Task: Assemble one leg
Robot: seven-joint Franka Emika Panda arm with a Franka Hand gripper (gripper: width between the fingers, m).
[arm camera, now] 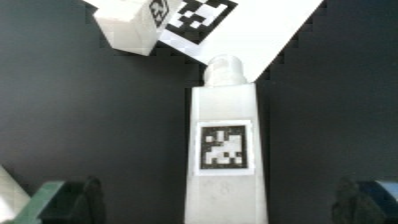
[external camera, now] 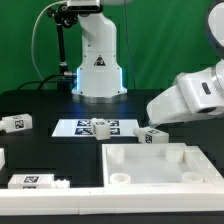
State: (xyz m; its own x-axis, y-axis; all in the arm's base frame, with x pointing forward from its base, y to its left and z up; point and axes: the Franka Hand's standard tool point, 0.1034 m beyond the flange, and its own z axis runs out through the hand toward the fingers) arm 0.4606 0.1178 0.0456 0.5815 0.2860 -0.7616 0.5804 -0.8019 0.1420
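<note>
Beside the marker board (external camera: pixel 66 128), on the exterior view's right, the leg (external camera: pixel 152 135) lies on the desk (external camera: pixel 40 150). The fingers (arm camera: pixel 63 200) hang spread either side.

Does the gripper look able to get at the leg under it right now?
Probably yes: the gripper is open, its fingers either side of the leg, with nothing covering it.

marker board (external camera: pixel 68 128): you see it flat on the black surface (external camera: pixel 40 152)
tray piece (external camera: pixel 150 172): white, corner sockets, your foreground
</note>
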